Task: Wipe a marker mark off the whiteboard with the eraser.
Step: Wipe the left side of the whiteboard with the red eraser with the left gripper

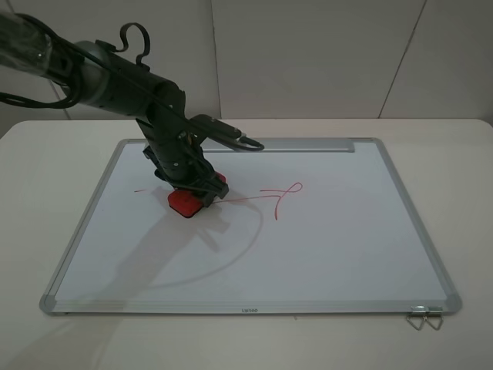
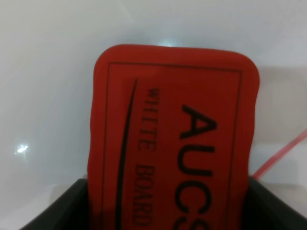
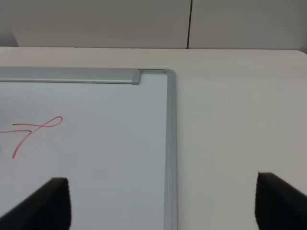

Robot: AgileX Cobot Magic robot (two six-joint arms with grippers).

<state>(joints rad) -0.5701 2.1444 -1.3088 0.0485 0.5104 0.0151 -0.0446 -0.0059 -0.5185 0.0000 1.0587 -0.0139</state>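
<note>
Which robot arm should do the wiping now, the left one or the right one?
Left. The left gripper holds the eraser down on the whiteboard. The right gripper is open and empty, facing the board's right edge, away from the eraser.

a pale cream table [image 1: 462,193] with rounded corners stands against a white panelled wall [image 1: 308,54] with thin dark seams, under soft light.

Here's the left arm [image 1: 115,85] reaching in from the far left, wrist pitched down, left gripper [image 1: 192,191] clamped on the eraser [image 1: 185,204]. The right gripper [image 3: 163,206] hangs aloft, its 2 fingers [image 3: 48,203] spread wide.
</note>
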